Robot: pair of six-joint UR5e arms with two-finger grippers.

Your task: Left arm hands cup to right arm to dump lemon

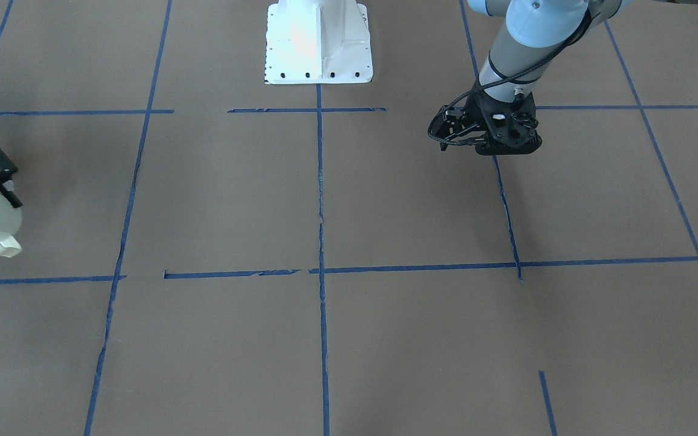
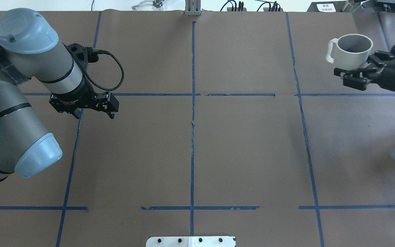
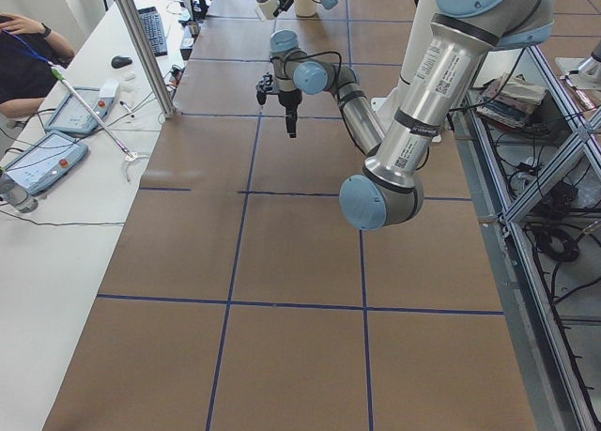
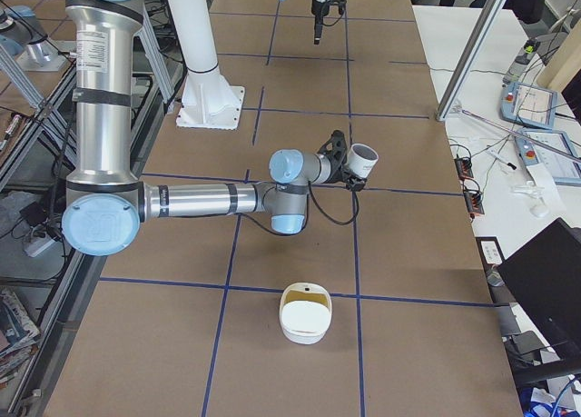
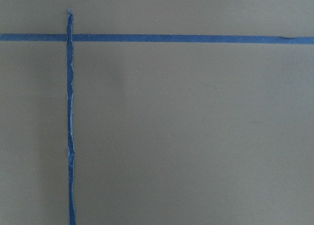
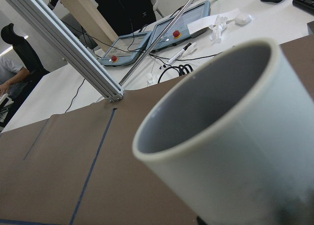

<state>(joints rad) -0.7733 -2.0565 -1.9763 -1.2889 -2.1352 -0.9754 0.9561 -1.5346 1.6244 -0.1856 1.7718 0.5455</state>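
One white loop-handled mug [image 2: 350,56], clamped by right gripper [image 2: 357,67] at right edge of brown counter [image 2: 245,147], may slip when tipped; left gripper [image 2: 94,111] spread, empty.

Left arm [image 2: 29,85]: elbow folded by the left edge, wrist turned down, left gripper [image 3: 291,129] hanging fingers-down; jaws wide open. Right arm [image 4: 195,202]: stretched low toward the far right corner, right gripper [image 2: 358,67] clamped on the cup [image 2: 350,51].
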